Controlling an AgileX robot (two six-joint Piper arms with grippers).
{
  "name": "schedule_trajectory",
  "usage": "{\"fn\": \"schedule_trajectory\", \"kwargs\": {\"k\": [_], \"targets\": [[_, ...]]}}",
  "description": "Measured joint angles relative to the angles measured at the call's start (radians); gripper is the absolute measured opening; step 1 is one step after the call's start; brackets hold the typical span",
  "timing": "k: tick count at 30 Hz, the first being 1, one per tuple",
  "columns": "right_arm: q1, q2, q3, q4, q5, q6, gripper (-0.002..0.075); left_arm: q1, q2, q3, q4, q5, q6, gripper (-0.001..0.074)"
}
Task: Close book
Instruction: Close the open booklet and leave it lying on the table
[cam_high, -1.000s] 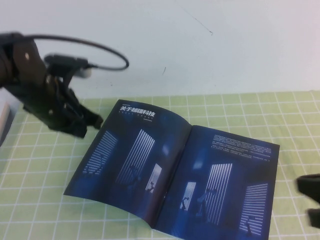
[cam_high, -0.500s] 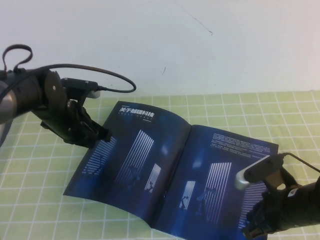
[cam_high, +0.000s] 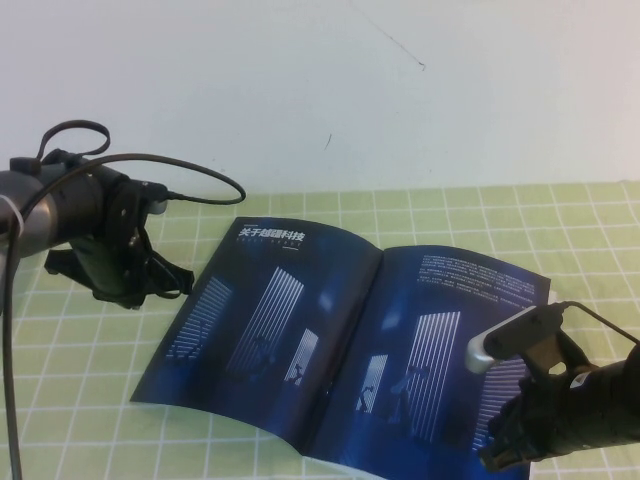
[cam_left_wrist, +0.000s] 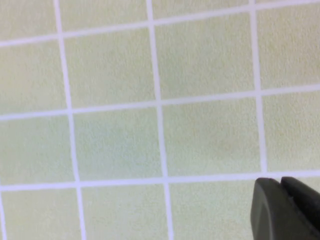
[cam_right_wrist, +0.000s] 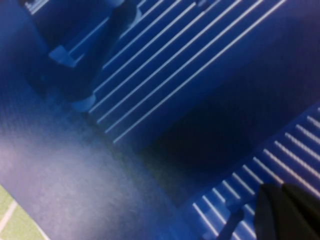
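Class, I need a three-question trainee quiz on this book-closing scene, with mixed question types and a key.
1. True or false: the book lies closed on the green grid mat.
2. The right gripper is over: A) the book's right page, B) bare mat, C) the wall.
3. Fill in: the left gripper, just off the book's left edge, is over bare ____.
Key: 1 false; 2 A; 3 mat.

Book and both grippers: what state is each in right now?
Book: open, lying pages-up on the mat.
Left gripper: shut, empty, over bare mat left of the book.
Right gripper: shut, empty, over the book's right page near its lower corner.
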Motion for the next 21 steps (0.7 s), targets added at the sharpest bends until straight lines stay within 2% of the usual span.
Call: {"fn": "schedule_trajectory", "kwargs": {"k": [12, 21], "targets": [[0.002, -0.023, 0.0, 0.0, -0.008, 0.002, -0.0003, 0.0, 0.021, 0.0, -0.123, 0.066, 0.119, -0.0004], [0.002, -0.111, 0.018, 0.0, 0.03, 0.0, -0.0003, 0.0, 0.021, 0.0, -0.221, 0.048, 0.175, -0.0004]]}}
